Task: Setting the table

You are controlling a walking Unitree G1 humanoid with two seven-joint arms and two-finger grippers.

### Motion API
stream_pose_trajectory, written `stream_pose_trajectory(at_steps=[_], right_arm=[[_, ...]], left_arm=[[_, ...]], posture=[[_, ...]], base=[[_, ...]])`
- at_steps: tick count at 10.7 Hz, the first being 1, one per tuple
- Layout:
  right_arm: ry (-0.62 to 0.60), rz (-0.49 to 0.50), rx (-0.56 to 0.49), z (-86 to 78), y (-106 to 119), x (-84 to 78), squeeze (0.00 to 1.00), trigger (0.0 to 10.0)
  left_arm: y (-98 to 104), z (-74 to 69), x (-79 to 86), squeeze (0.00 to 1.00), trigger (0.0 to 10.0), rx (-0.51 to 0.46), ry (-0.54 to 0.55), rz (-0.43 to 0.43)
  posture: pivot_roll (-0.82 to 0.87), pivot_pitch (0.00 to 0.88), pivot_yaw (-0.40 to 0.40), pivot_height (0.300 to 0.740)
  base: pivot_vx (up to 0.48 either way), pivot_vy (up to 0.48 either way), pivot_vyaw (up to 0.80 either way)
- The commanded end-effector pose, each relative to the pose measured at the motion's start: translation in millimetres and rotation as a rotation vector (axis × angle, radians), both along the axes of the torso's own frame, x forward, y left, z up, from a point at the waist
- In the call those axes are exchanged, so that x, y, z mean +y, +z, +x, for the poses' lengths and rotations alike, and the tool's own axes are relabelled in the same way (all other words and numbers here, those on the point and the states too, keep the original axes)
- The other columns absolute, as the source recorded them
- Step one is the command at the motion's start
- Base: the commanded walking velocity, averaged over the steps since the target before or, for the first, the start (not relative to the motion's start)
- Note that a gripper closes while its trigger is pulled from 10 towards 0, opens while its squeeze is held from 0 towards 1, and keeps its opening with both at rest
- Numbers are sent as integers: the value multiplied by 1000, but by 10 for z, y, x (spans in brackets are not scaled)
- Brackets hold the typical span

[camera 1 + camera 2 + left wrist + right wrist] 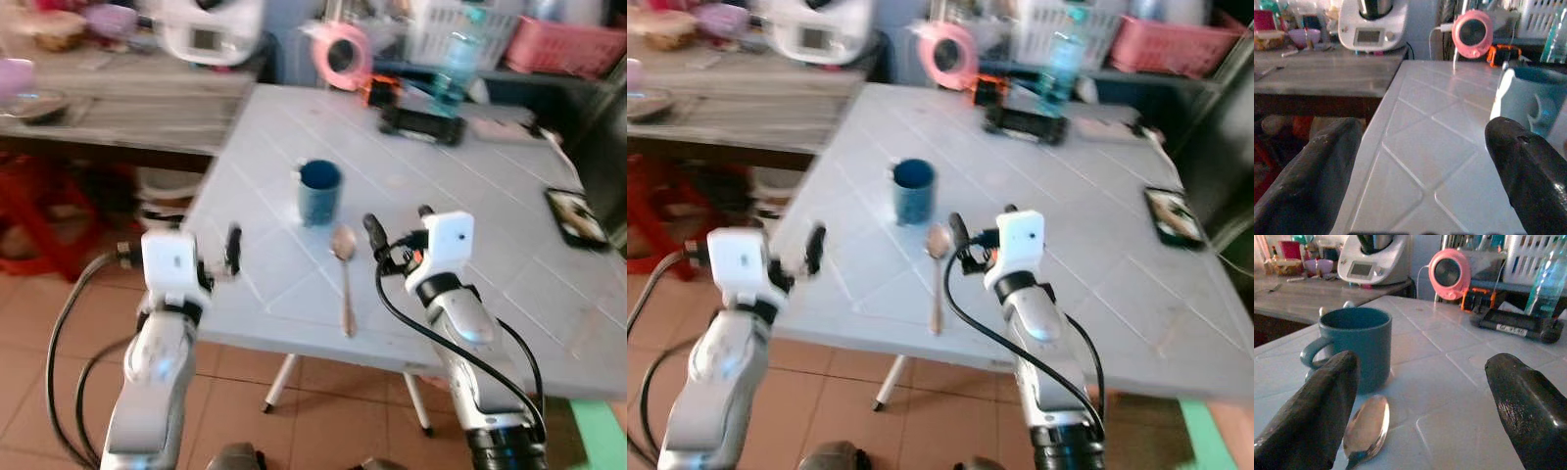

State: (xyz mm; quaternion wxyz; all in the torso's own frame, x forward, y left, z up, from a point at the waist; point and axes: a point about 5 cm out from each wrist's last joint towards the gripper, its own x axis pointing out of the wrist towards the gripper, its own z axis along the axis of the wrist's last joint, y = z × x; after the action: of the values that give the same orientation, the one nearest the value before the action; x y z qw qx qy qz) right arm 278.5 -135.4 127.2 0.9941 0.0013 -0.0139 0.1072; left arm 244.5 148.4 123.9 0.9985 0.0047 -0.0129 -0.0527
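A blue mug [319, 191] stands upright near the front left part of the pale tiled counter [490, 245], with a metal spoon [345, 269] lying just beside it, bowl toward the mug and handle pointing at the counter's near edge. The right gripper [397, 230] hovers low over the counter just right of the spoon's bowl, jaws spread wide and holding nothing. The left gripper [220, 253] hangs at the counter's front left edge, jaws likewise apart and empty; its wrist view catches the mug's side and handle [1540, 110].

The mug looks like glazed ceramic: stiff, fairly heavy, slick, and breakable if tipped; the body, taken from both sides, seems the surest hold, the handle being too narrow a target. The spoon is light and rigid but lies flat, so it would likely need pinching across the thin handle [347, 304].

Farther back sit a black device [1518, 323] with a white label too blurred to read, a clear bottle [454, 69], a pink round appliance [341, 54] and a white kitchen machine [1371, 24] whose display shows nothing legible. A dark phone or tablet [576, 217] lies at the counter's right edge.
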Motion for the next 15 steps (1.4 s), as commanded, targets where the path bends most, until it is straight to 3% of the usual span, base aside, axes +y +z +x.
stream_pose_trajectory(at_steps=[1, 4, 10, 13, 15], right_arm=[[-33, 6, 60, -31, -90, -37, 0, 10000], [-26, 49, 180, -143, -245, 24, 0, 10000], [102, 149, 412, 4, -292, 545, 0, 10000], [76, 119, 527, -15, -400, 533, 0, 10000], [97, 90, 541, -2, -436, 533, 0, 10000]], left_arm=[[31, -46, -55, 0, 10000, 1, -80, 14], [-37, -119, -17, 0, 10000, 69, -151, 55], [-24, -174, -8, 0, 10000, 106, -198, 97], [-27, -184, -19, 0, 10000, 118, -210, 97], [-34, -172, -41, 0, 10000, 122, -219, 93]], posture=[[60, 0, -21, 740], [65, 0, -14, 740], [100, 15, -17, 740], [99, 19, -17, 740], [99, 18, -15, 740]], base=[[0, 0, 0], [0, 0, 0], [0, 0, 0], [0, 0, 0], [0, 0, 0]])
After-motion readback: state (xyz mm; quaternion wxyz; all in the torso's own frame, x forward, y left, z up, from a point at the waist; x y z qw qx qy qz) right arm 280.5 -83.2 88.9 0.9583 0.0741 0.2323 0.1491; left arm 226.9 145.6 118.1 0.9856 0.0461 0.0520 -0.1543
